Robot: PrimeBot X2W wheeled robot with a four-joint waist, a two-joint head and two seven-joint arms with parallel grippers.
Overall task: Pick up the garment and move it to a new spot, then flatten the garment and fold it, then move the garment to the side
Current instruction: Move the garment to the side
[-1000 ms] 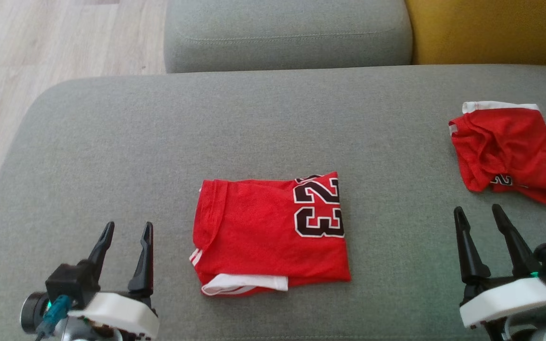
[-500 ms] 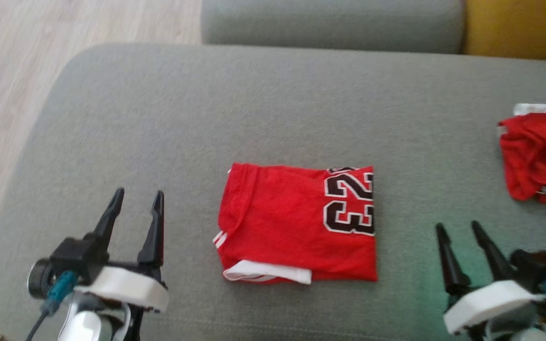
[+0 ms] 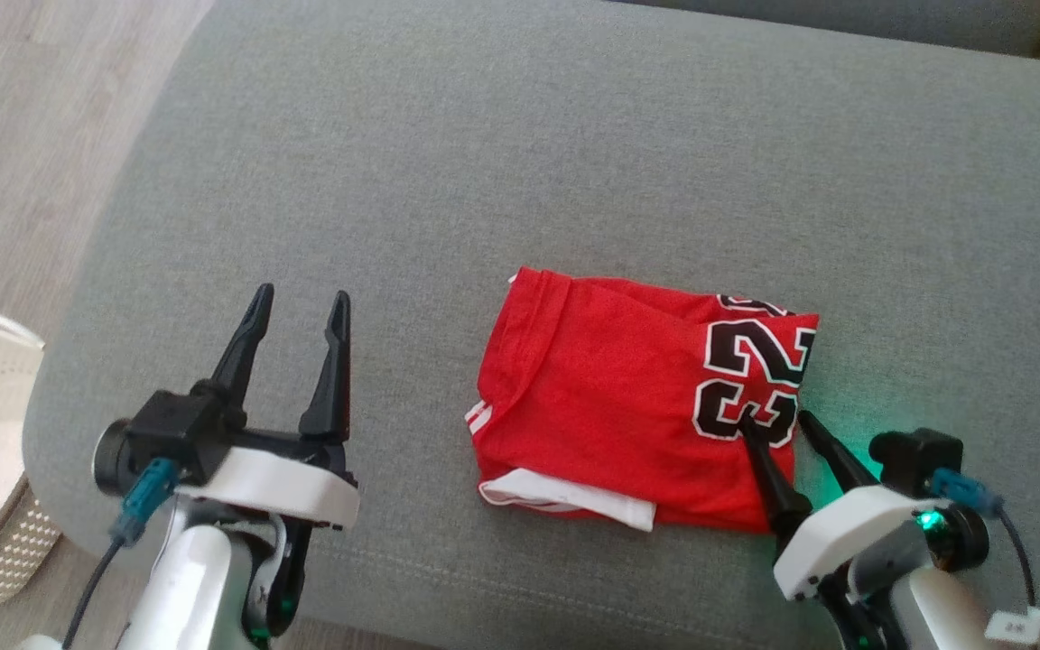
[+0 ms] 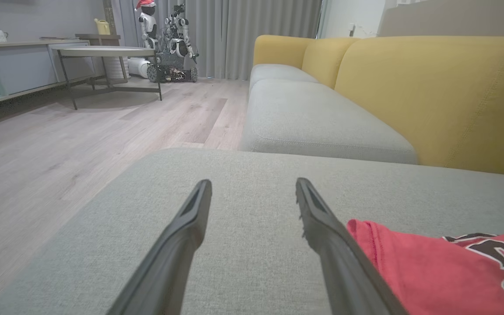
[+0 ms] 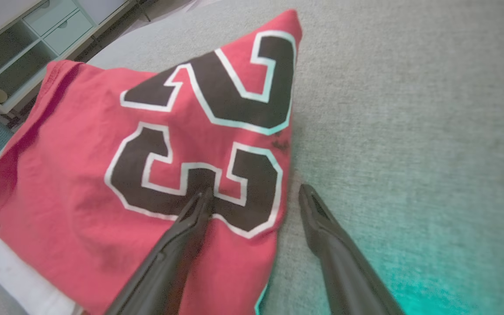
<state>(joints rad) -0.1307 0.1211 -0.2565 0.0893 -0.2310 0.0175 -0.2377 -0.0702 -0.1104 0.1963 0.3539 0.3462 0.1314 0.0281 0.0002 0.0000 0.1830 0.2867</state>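
1. Right hand [image 3: 773, 417], lower right of the frame, I hold wide: one finger over the folded red garment [image 3: 610, 406] at its numbered edge, the other just beside it.
2. My left hand [image 3: 303, 293], lower left, is wide too, apart from the garment lying mid-frame.

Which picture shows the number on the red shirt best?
The right wrist view: the number is big and almost whole on the shirt. The head view shows it small, partly behind the right claw; the left wrist view catches just a part.

head: high, looking down | left wrist: low, level | right wrist: close, steep | shared: garment [image 3: 628, 406]
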